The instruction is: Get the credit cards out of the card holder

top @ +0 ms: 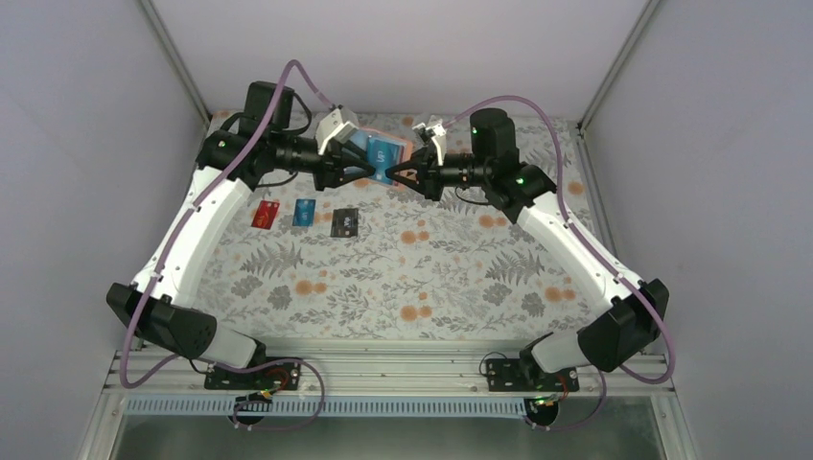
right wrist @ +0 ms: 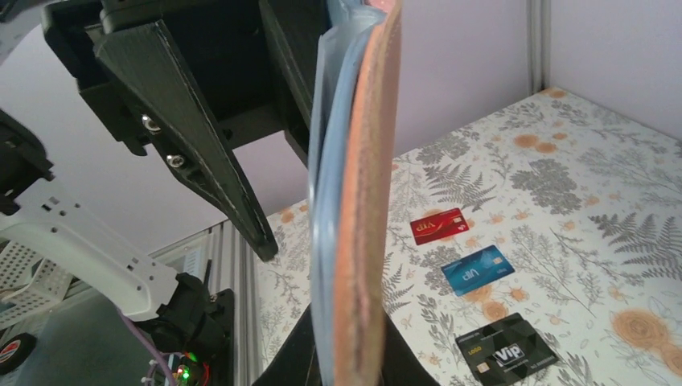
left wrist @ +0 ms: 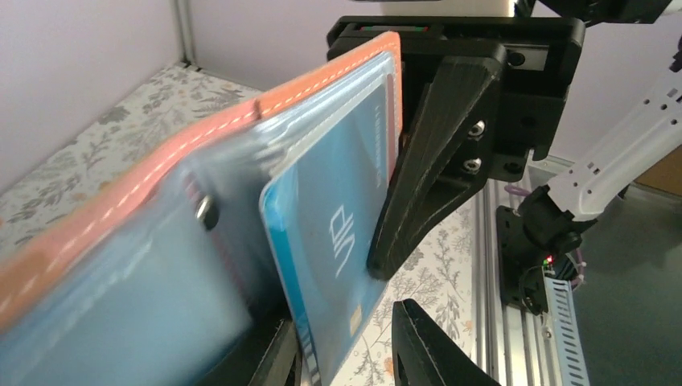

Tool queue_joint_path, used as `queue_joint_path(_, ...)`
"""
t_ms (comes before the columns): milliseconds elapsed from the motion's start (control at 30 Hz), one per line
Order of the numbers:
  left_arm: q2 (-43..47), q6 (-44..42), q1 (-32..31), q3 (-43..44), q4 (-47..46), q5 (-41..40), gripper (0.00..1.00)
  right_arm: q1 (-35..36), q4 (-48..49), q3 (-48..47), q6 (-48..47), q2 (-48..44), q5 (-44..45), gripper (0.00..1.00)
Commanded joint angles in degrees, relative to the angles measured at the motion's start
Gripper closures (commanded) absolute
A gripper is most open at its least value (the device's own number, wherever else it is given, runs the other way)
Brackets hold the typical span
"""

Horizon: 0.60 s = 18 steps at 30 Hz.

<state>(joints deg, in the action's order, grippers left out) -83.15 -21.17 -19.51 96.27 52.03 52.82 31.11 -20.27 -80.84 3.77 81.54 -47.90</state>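
We see right claw (top: 397, 176) clamped on card holder (top: 382, 150), left claw (top: 371, 171) narrow astride its blue card (left wrist: 330, 233), one finger clear

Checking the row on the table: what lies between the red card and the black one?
A loose blue card, plain in the top view.

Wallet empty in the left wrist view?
No: a blue card pokes partway out of the wallet.
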Motion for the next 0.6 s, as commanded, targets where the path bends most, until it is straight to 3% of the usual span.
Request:
queue_joint_path(0, -1.55, -1.95, -1.94, 3.38, 1.65, 2.10, 0.71, 1.23, 4.01, 0.60, -1.32, -1.97, -4.36, 0.96)
queue_joint_path(100, -2.03, -1.96, -2.50, 4.08, 1.97, 3.45, 0.74, 1.60, 4.30, 1.07, -2.28, -2.71, -4.70, 0.96)
queue_joint_path(233, -1.87, -3.26, -2.65, 4.32, 3.16, 7.49, 0.97, 1.73, 3.75, 1.33, -3.94, -2.90, -4.76, 0.96)
queue_joint_path(300, -1.46, -4.28, -2.63, 4.52, 4.12, 8.94, 0.98, 1.70, 3.83, 1.75, -4.57, -3.24, -5.14, 0.95)
queue_joint_path(567, -0.06, -6.44, -1.32, 3.95, 5.92, 12.61, 0.98, 1.05, 4.19, 3.84, -6.73, -5.81, -5.36, 0.64)
